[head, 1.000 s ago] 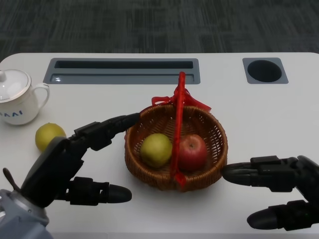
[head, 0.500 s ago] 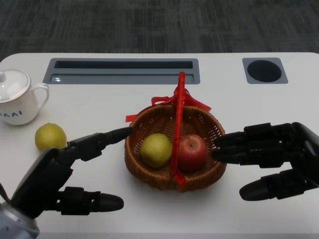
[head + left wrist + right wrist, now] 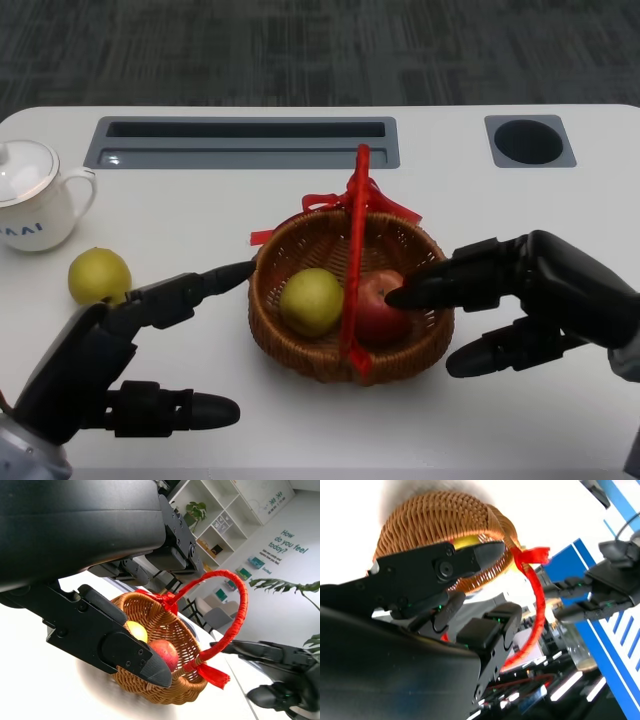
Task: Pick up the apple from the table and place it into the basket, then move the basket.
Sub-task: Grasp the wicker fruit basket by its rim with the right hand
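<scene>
The brown wicker basket (image 3: 300, 350) with a red handle (image 3: 356, 260) stands mid-table. In it lie the red apple (image 3: 370, 312) and a yellow-green fruit (image 3: 311, 301). My right hand (image 3: 530, 295) reaches over the basket's right rim. Its fingertips (image 3: 400, 297) touch or hover at the apple, and its thumb lies outside the wall, apart from it. My left hand (image 3: 105, 350) is spread, one finger pointing at the basket's left rim; contact is unclear. The left wrist view shows the basket (image 3: 165, 690), the apple (image 3: 165, 652) and the right hand (image 3: 280, 670) beyond. The right wrist view shows the basket (image 3: 420, 525).
Another yellow-green fruit (image 3: 99, 276) lies on the table left of the basket, beside my left hand. A white lidded cup (image 3: 35, 205) stands at the far left. A grey slot (image 3: 245, 140) and a round hole (image 3: 530, 140) are set into the table's back.
My right hand has moved left, from beside the basket to over its right rim, fingertips reaching the apple. My left hand has sunk back a little. The basket stays put.
</scene>
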{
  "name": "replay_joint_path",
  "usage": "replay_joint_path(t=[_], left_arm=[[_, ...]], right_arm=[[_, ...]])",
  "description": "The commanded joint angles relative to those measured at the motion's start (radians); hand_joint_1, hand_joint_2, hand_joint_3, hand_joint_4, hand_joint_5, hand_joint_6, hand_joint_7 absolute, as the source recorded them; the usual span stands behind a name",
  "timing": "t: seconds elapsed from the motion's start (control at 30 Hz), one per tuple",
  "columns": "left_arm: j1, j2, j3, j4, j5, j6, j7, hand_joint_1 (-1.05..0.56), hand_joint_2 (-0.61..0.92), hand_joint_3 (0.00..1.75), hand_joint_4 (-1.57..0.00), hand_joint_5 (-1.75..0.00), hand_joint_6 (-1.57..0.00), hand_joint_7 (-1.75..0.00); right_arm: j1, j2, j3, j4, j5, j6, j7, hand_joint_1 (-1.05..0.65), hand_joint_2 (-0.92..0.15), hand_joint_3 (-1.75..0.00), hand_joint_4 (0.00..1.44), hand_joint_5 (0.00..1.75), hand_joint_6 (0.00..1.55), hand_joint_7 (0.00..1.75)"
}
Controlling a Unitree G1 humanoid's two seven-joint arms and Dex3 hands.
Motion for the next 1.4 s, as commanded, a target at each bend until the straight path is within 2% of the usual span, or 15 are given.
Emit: replay_joint_path(t=[0.03,0.23,0.43,0.73,0.9,1.0,1.1,1.17,1.3,1.4], left_arm=[[-0.001,0.005,0.014,0.005,-0.011,-0.02,-0.004,-0.58,0.71,0.0,-0.57,-0.01,-0.54,-0.01],[-0.001,0.002,0.019,0.001,-0.008,-0.029,0.0,-0.56,0.7,0.0,-0.58,-0.01,-0.55,-0.01],[0.002,0.0,0.022,-0.009,-0.002,-0.029,0.003,-0.55,0.7,0.0,-0.59,-0.01,-0.56,-0.01],[0.009,-0.007,0.034,-0.021,0.016,-0.037,0.017,-0.55,0.69,0.0,-0.6,-0.01,-0.57,-0.01],[0.006,-0.017,0.039,-0.026,0.024,-0.038,0.021,-0.56,0.69,0.0,-0.61,-0.01,-0.58,-0.01],[0.007,-0.024,0.041,-0.035,0.025,-0.034,0.02,-0.56,0.69,0.0,-0.62,-0.01,-0.59,-0.01],[0.016,-0.031,0.046,-0.053,0.035,-0.026,0.024,-0.57,0.7,0.0,-0.62,-0.01,-0.59,-0.01],[0.026,-0.034,0.051,-0.067,0.043,-0.021,0.028,-0.58,0.71,0.01,-0.63,-0.01,-0.59,-0.01],[0.041,-0.038,0.061,-0.088,0.043,-0.022,0.033,-0.56,0.71,0.0,-0.64,-0.01,-0.6,-0.01],[0.049,-0.042,0.065,-0.097,0.039,-0.021,0.034,-0.55,0.71,0.0,-0.65,-0.01,-0.6,-0.01]], right_arm=[[-0.061,-0.009,0.038,0.029,-0.133,0.021,-0.107,-0.6,-0.88,-0.01,0.76,0.0,0.65,0.0],[-0.13,-0.025,0.164,0.052,-0.357,0.087,-0.307,-0.59,-0.85,0.0,0.77,0.01,0.69,0.01],[-0.207,-0.047,0.317,0.116,-0.515,0.146,-0.476,-0.58,-0.82,0.0,0.79,0.01,0.7,0.01],[-0.286,-0.055,0.521,0.203,-0.647,0.239,-0.692,-0.61,-0.85,-0.01,0.86,0.03,0.74,0.01],[-0.326,-0.032,0.637,0.223,-0.705,0.326,-0.765,-0.61,-0.85,0.0,0.92,0.03,0.74,0.01],[-0.353,-0.013,0.699,0.226,-0.735,0.38,-0.808,-0.53,-0.85,-0.01,0.97,0.04,0.78,0.02],[-0.372,-0.003,0.743,0.237,-0.742,0.401,-0.831,-0.38,-0.89,-0.03,1.12,0.1,0.92,0.06],[-0.373,-0.004,0.762,0.239,-0.737,0.403,-0.847,-0.33,-0.87,-0.02,1.21,0.15,0.98,0.06],[-0.353,-0.042,0.777,0.193,-0.712,0.368,-0.845,-0.26,-0.83,-0.01,1.17,0.12,0.98,0.03],[-0.315,-0.094,0.772,0.103,-0.692,0.353,-0.84,-0.26,-0.86,-0.01,1.22,0.16,0.98,0.01]])
